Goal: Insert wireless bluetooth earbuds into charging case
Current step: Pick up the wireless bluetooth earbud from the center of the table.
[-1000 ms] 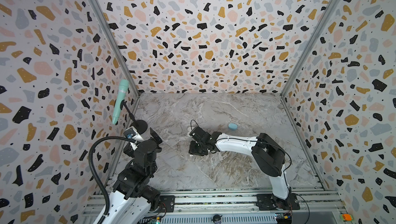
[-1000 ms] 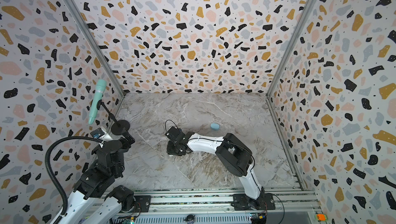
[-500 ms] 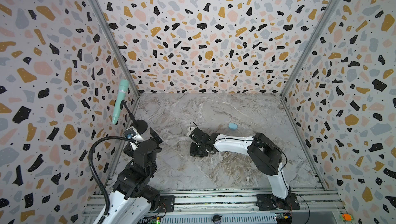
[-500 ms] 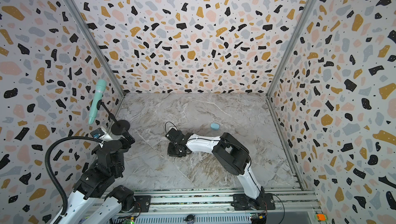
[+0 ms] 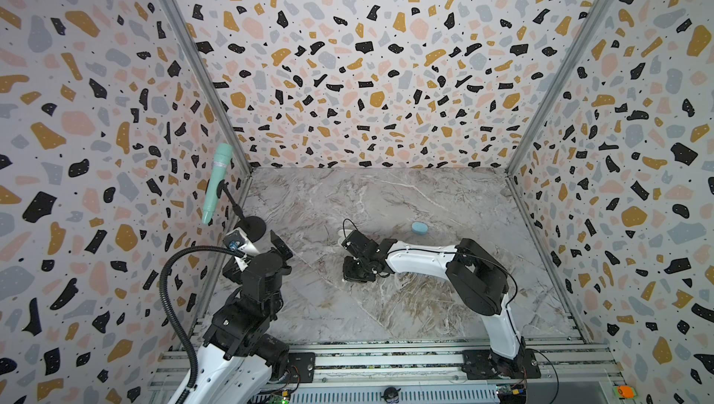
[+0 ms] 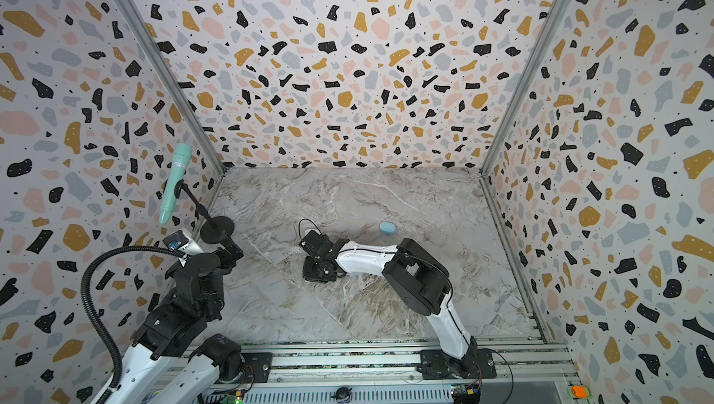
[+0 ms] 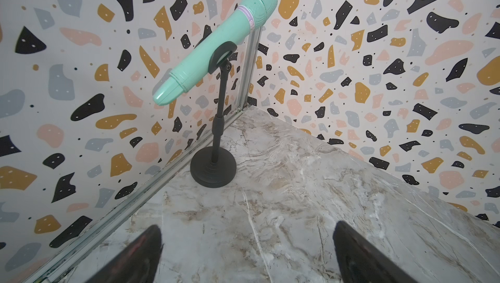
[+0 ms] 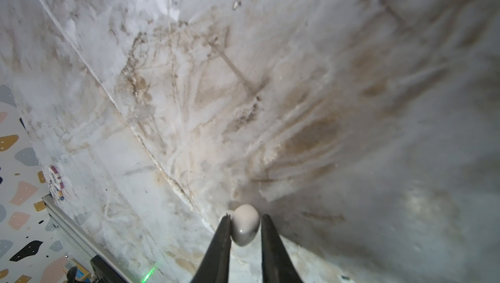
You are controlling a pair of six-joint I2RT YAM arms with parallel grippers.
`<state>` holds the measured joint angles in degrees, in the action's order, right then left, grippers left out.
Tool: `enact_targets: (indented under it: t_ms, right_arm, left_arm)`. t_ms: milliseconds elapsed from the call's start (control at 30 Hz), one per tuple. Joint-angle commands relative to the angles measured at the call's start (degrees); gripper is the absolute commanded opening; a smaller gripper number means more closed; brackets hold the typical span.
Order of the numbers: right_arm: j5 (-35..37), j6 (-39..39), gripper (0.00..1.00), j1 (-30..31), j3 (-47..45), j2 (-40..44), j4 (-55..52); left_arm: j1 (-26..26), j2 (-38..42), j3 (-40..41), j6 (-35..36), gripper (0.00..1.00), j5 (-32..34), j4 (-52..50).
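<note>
Right wrist view: right gripper (image 8: 245,218) straddles a white earbud (image 8: 244,227) at the table (image 8: 189,78), left gripper (image 7: 247,226) spread idle, blue case (image 5: 419,228) well apart, insertion not yet done.

mint microphone (image 7: 216,43) tilted in black stand (image 7: 213,170) | stand on marble tabletop (image 7: 297,192) beside terrazzo wall (image 7: 67,78)

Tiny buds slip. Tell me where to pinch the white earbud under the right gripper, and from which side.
Pinch the white earbud across its rounded body, from straight above. It lies low on the marble table, smooth and domed, so likely only its flanks offer purchase; the right gripper straddles them.
</note>
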<state>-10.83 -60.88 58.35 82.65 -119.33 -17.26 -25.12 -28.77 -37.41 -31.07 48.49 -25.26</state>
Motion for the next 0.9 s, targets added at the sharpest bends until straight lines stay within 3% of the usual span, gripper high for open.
enact_targets:
  t_ms: [0, 867]
  right_arm:
    - [0.22, 0.69, 0.21, -0.25, -0.26, -0.2, -0.55]
    - [-1.83, 0.01, 0.21, -0.93, 0.45, -3.02, -0.91]
  left_arm:
    - [0.43, 0.09, 0.58, 0.62, 1.0, 0.14, 2.24]
    - [1.02, -0.43, 0.71, 0.99, 1.0, -0.59, 2.63]
